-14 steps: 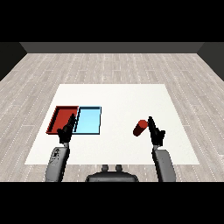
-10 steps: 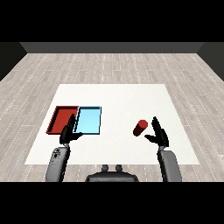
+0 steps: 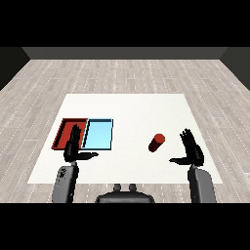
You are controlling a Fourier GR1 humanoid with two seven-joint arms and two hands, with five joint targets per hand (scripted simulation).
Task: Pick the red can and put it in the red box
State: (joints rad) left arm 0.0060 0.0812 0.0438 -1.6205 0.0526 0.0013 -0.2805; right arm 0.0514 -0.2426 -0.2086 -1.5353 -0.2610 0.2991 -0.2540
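The red can (image 3: 156, 142) stands on the white table right of centre, apart from both hands. To its right my right hand (image 3: 192, 151) is open, fingers straight and thumb pointing left toward the can, with a gap between them. The red tray (image 3: 64, 129) lies at the left of the table, partly hidden by my left hand (image 3: 74, 146). That hand is open, fingers up and thumb out to the right, in front of the red tray's near edge, holding nothing.
A light blue tray (image 3: 98, 134) lies directly right of the red tray, touching it, between the red tray and the can. The white table (image 3: 127, 110) sits on a grey plank floor.
My right hand has drawn away from the can to the right and nearer to me, opening a gap. The can now stands apart. The left hand has barely moved.
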